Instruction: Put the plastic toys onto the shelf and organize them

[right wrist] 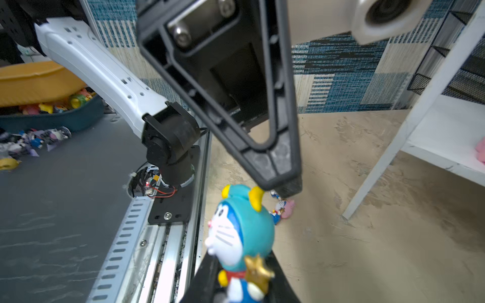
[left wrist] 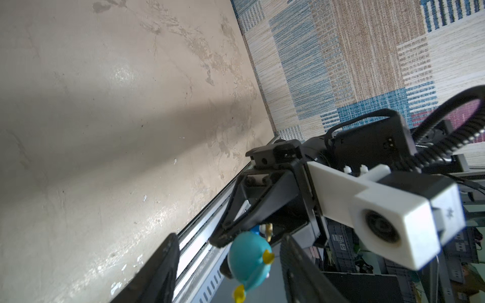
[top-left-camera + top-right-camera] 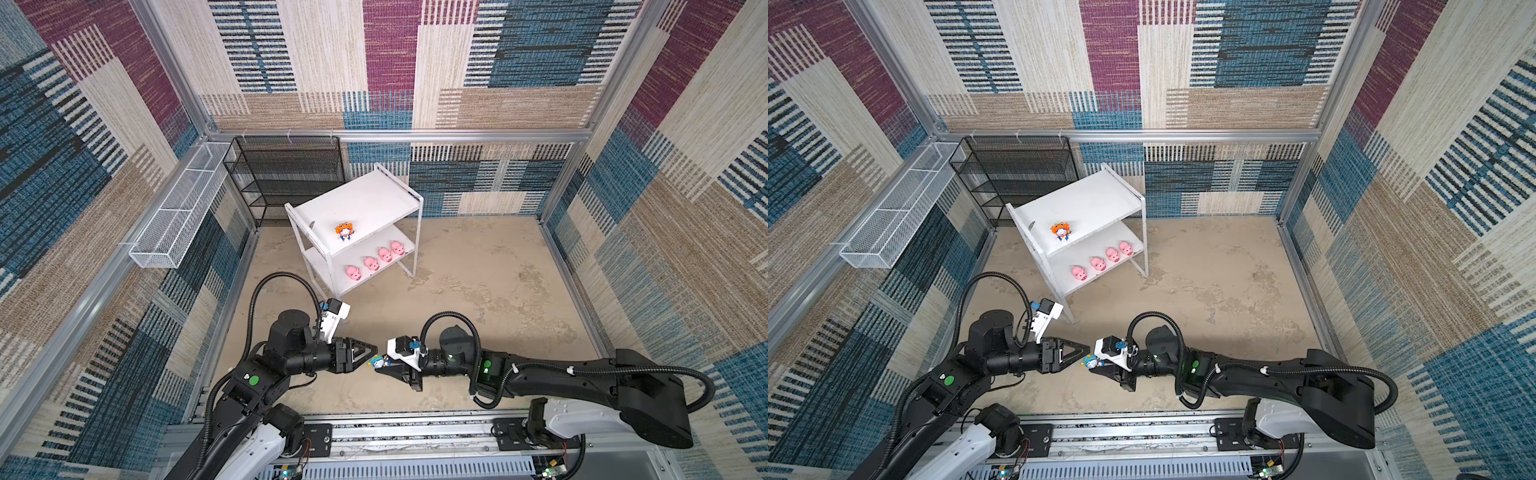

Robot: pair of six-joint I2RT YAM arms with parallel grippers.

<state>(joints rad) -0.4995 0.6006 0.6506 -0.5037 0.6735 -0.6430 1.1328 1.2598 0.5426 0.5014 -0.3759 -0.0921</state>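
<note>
Teal-hooded figure (image 1: 241, 236) is clamped by its body in the right claw (image 3: 384, 368), held up off the floor nr the front rail, jaws closed tight on it. Head end sticks out past the tips, so the toy's long axis runs approx along the line btw the two claws, hood toward the left claw (image 3: 370, 354). Left claw is open: in the left wrist view its fingers (image 2: 168, 262) stand either side of the hood w/ a clear gap on one side, nothing gripped. In the right wrist view one left fingertip is touching a yellow horn on the hood or sits just in front of it; can't say which.

Below them a 2nd small figure w/ pink on it (image 1: 284, 208) lies on the floor, hidden in both top views.

Further back, on the left arm's side, stands the shelf (image 3: 365, 199): orange-hooded figure (image 3: 345, 231) upright on the top board, four pink pigs (image 3: 371, 263) in a row on the lower board. Left arm is nearer the shelf, so this reads as a hand-over. Left jaws prob. need to close across the hood before the right lets go.
</note>
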